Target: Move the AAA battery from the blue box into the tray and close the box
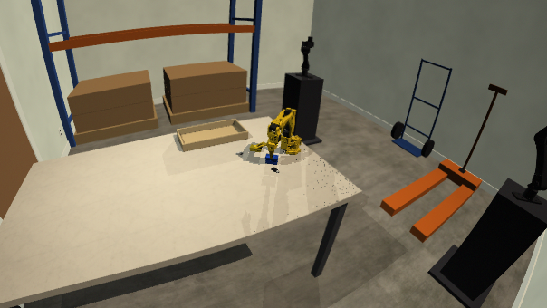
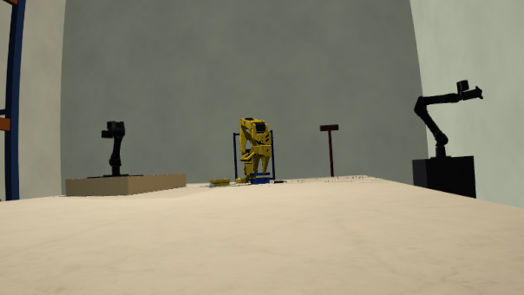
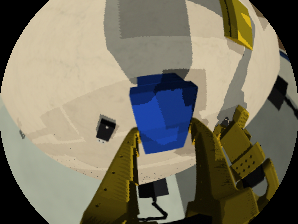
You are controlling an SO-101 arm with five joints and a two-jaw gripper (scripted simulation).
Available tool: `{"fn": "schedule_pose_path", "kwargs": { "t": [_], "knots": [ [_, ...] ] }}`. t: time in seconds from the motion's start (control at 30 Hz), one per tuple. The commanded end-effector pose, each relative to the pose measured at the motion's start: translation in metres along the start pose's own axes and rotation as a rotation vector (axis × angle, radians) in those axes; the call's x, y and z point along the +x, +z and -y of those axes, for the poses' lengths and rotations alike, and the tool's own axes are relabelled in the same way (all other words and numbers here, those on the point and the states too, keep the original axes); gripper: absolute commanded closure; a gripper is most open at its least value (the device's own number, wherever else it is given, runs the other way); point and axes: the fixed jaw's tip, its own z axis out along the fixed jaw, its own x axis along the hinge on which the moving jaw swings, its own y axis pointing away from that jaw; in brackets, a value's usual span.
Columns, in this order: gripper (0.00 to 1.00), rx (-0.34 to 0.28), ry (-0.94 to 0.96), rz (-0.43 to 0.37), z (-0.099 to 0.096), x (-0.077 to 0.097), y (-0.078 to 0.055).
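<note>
My gripper [image 1: 272,156] [image 2: 259,172] [image 3: 165,125] is shut on a blue lid [image 2: 260,174] [image 3: 161,112], with one finger at each side. The lid is over the blue base [image 2: 260,180] [image 3: 154,79], which stands on the table. In the exterior view the lid's edge shows as a separate band above the base. In the wrist view part of the base shows past the lid's far edge. How far the lid is down is hard to tell. The tan tray [image 1: 215,141] [image 2: 95,186] stands off toward the back. I cannot make out the battery in any view.
A yellow block-like object [image 2: 219,182] [image 3: 241,25] lies on the tray's side of the arm. A small black object [image 1: 274,169] [image 2: 278,181] [image 3: 105,128] lies close to the blue box. A small dark thing [image 1: 240,153] lies between the arm and the tray.
</note>
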Motion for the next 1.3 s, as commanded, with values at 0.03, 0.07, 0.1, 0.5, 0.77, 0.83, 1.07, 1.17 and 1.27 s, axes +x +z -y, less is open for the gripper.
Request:
{"fn": "schedule_pose_path", "kwargs": {
  "t": [0.03, 0.07, 0.1, 0.5, 0.77, 0.83, 1.07, 1.17, 1.27],
  "knots": [
    [0.79, -0.013, 0.018, 0.004, -0.0011, -0.0018, -0.0012],
    [0.79, -0.013, 0.018, 0.004, -0.0011, -0.0018, -0.0012],
    [0.79, -0.013, 0.018, 0.004, -0.0011, -0.0018, -0.0011],
    [0.79, -0.013, 0.018, 0.004, -0.0025, -0.0013, 0.0032],
    [0.79, -0.013, 0.018, 0.004, -0.0025, -0.0013, 0.0032],
    [0.79, -0.013, 0.018, 0.004, -0.0025, -0.0013, 0.0032],
    [0.79, -0.013, 0.018, 0.004, -0.0025, -0.0013, 0.0032],
    [0.79, -0.013, 0.018, 0.004, -0.0025, -0.0013, 0.0032],
    [0.79, -0.013, 0.018, 0.004, -0.0025, -0.0013, 0.0032]
  ]
}}
